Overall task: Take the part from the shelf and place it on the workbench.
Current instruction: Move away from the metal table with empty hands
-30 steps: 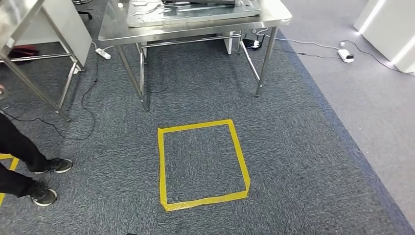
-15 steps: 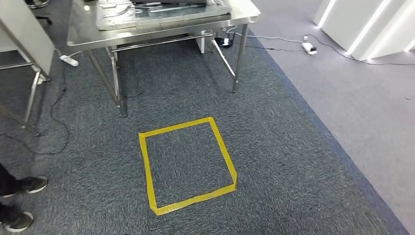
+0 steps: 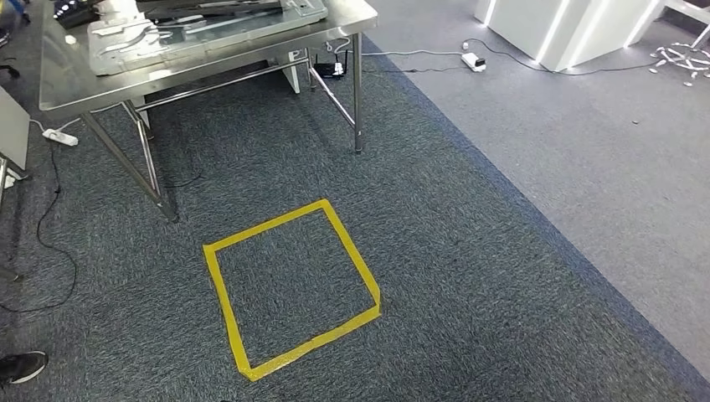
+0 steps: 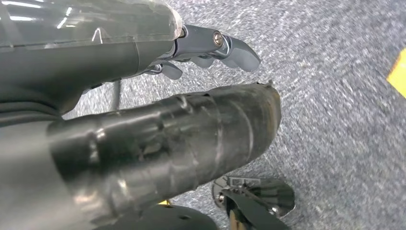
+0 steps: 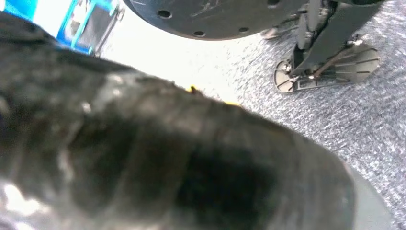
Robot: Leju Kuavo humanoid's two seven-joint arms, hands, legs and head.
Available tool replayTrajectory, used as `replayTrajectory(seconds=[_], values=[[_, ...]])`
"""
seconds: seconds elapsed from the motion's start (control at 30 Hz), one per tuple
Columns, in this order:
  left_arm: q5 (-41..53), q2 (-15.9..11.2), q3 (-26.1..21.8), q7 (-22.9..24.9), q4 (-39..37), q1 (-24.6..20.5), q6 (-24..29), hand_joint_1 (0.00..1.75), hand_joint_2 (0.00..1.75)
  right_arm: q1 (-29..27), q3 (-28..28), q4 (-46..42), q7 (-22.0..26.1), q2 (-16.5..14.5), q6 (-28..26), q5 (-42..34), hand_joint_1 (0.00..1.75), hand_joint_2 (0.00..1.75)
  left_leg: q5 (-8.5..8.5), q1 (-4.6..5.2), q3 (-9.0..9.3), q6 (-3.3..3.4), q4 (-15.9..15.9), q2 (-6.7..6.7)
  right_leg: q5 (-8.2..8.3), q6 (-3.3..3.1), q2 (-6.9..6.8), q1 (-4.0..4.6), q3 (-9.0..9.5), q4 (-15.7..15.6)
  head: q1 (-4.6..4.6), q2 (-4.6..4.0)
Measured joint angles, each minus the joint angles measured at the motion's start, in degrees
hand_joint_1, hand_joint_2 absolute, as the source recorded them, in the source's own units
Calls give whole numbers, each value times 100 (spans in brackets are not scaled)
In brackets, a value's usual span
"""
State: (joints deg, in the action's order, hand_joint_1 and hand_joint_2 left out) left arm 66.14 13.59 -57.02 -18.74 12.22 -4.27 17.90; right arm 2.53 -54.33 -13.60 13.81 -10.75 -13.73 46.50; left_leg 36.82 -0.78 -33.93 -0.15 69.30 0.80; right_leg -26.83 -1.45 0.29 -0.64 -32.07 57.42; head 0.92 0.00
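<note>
The steel workbench (image 3: 67, 79) stands at the far left in the head view, with flat metal sheet parts (image 3: 209, 25) lying on it. No shelf is in sight. In the left wrist view my left hand (image 4: 167, 129) hangs over the carpet. Its tape-wrapped thumb is apart from the grey fingers (image 4: 230, 45), with nothing between them. In the right wrist view my right hand (image 5: 167, 158) is a blurred dark mass close to the lens. Its fingers are hidden, and I cannot tell whether it holds anything.
A yellow tape square (image 3: 355, 254) marks the dark carpet in front of the workbench. Power strips (image 3: 474, 60) (image 3: 60, 136) and cables lie on the floor. A white lit cabinet (image 3: 569, 25) stands at the far right. A person's shoe (image 3: 21, 366) is at the lower left.
The camera has swung to the right: workbench and tape square have slid left in the picture. The person's legs have passed out at the left edge, leaving one shoe.
</note>
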Motion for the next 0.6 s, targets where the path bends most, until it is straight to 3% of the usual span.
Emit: replayTrajectory(seconds=[0.03, 0.07, 0.1, 0.13, 0.2, 0.27, 0.33, 0.37, 0.43, 0.47, 0.53, 0.57, 0.6], values=[[0, 0, 0, 2, 0, 10, 0, 0, 0, -2, -1, 1, -1, 0, 3, -1, 0, 0, 91, -1, -136, -4, 295, -20, 6, -4, 68, 3, -12, 6, 0, 0], [0, 0, 0, 4, 0, 18, 0, 0, 0, -8, -1, 1, -1, 0, 5, -1, 0, 0, 66, -3, -194, -6, 413, -28, 9, -5, 140, 4, -20, 15, 0, 0], [1, 0, 0, 5, 0, 23, 0, 0, 0, -13, -1, 2, -2, -1, 12, -1, 0, 0, -65, -6, -158, -3, 327, -33, 10, -2, 213, 2, -23, 29, 0, 0], [3, 0, 0, 7, 0, 24, 0, 0, 0, -15, -1, 2, -2, -1, 22, -1, 0, 0, -279, -13, -26, 3, 31, -62, 8, 6, 288, 0, -25, 47, 0, 0], [7, -1, -1, 5, 0, 27, 1, 0, 0, -7, -1, 2, -3, -2, 49, -1, 0, 0, -622, -38, 280, 28, -704, -304, -4, 47, 423, 2, -60, 112, 2, 0], [8, -2, -3, 0, 0, 22, 2, 0, 0, 8, -1, 2, -9, -2, 75, -1, 0, 0, -698, -38, 399, 70, -1051, -501, 3, 127, 540, 2, -127, 163, 2, 0], [8, -2, -4, -7, 0, 9, 4, 0, 0, 0, -3, 2, -19, -2, 89, -11, 0, 0, -710, -28, 402, 141, -1084, -422, 35, 214, 648, -13, -174, 164, 1, 0], [7, -2, -4, -10, 0, 3, 6, 0, 0, -10, -5, 2, -22, -2, 90, -18, 0, 0, -735, -30, 415, 188, -1114, -350, 24, 245, 617, -16, -198, 190, 3, 0], [7, -1, -6, -13, 0, 2, 9, 0, 0, -15, -7, 2, -27, -2, 91, -26, 0, 0, -790, -47, 435, 278, -1179, -198, -176, 291, 375, -12, -345, 491, 19, 0], [8, -1, -6, -14, 0, 5, 9, 0, 0, -10, -7, 2, -28, -2, 92, -29, 0, 0, -798, -31, 432, 300, -1181, -121, -364, 308, 209, -8, -492, 803, 26, 0], [9, -2, -7, -14, 0, 19, 9, 0, 0, -2, -7, 2, -28, -2, 95, -32, 0, 0, -796, -7, 410, 318, -1175, 49, -696, 343, 47, -17, -813, 1501, 32, 0], [9, -2, -7, -13, 0, 22, 10, 0, 0, -4, -8, 2, -28, -2, 95, -33, 0, 0, -791, 1, 403, 317, -1172, 131, -727, 352, 17, -20, -874, 1661, 32, 0], [9, -2, -7, -13, 0, 21, 10, 0, 0, -9, -8, 2, -28, -2, 95, -33, 0, 0, -785, 5, 401, 314, -1170, 204, -660, 352, -6, -21, -833, 1625, 32, 0]])
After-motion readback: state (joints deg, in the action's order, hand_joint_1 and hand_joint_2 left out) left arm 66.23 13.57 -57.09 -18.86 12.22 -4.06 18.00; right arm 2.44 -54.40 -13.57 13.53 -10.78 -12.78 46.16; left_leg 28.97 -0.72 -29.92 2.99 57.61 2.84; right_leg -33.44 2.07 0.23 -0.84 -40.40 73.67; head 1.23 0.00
